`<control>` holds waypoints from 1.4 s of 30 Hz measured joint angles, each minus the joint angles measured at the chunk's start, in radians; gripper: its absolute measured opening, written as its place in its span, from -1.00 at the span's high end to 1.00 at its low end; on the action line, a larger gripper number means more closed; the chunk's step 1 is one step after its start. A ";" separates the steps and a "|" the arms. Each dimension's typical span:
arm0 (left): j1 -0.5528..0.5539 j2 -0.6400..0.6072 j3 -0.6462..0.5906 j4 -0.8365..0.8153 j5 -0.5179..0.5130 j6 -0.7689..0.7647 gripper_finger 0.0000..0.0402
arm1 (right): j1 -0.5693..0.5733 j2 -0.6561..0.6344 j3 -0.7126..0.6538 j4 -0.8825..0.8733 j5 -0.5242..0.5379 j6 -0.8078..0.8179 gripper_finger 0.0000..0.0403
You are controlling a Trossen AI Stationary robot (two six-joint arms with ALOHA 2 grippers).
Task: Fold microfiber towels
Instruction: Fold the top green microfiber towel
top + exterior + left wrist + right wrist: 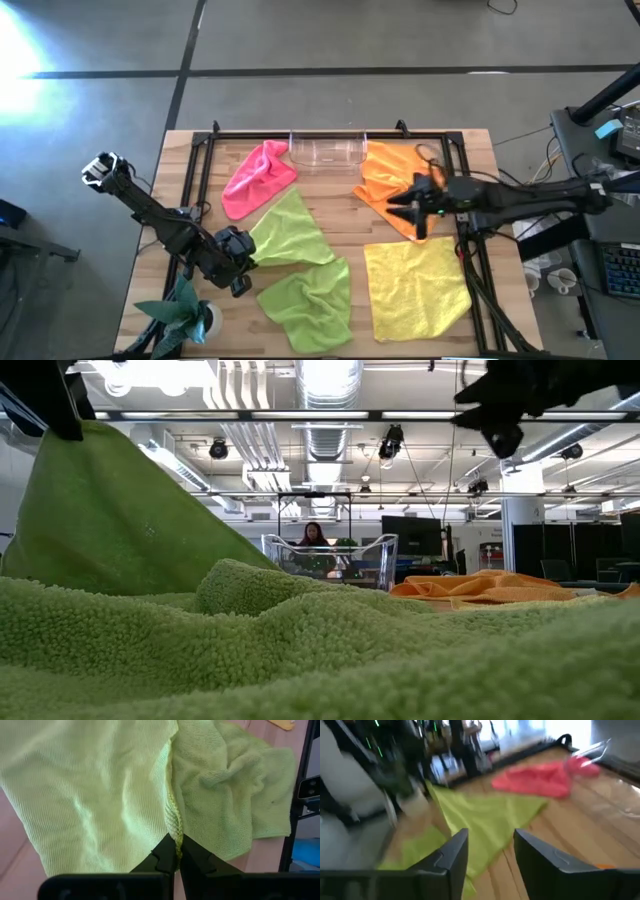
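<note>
I see a hot pink towel (257, 177), two lime green towels (290, 232) (plain, unpatterned), one orange towel (388, 183), one yellow towel (414, 288).

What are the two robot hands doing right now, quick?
Left hand: closed, pinching the edge of a lime green towel.
Right hand: open, holding nothing, above the orange towel.
</note>
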 joint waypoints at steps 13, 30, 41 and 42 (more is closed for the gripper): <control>0.000 -0.005 0.021 0.000 -0.060 -0.001 0.99 | 0.031 0.431 0.101 0.187 -0.170 -0.133 0.15; 0.000 -0.007 0.021 0.002 -0.237 -0.060 0.99 | 0.086 0.857 0.362 0.199 -0.196 -0.279 0.15; 0.000 -0.007 0.021 0.012 -0.286 -0.060 0.99 | 0.096 1.059 0.499 0.189 -0.198 -0.290 0.15; 0.000 -0.007 0.021 0.012 -0.294 -0.061 0.99 | 0.098 1.071 0.509 0.194 -0.199 -0.289 0.15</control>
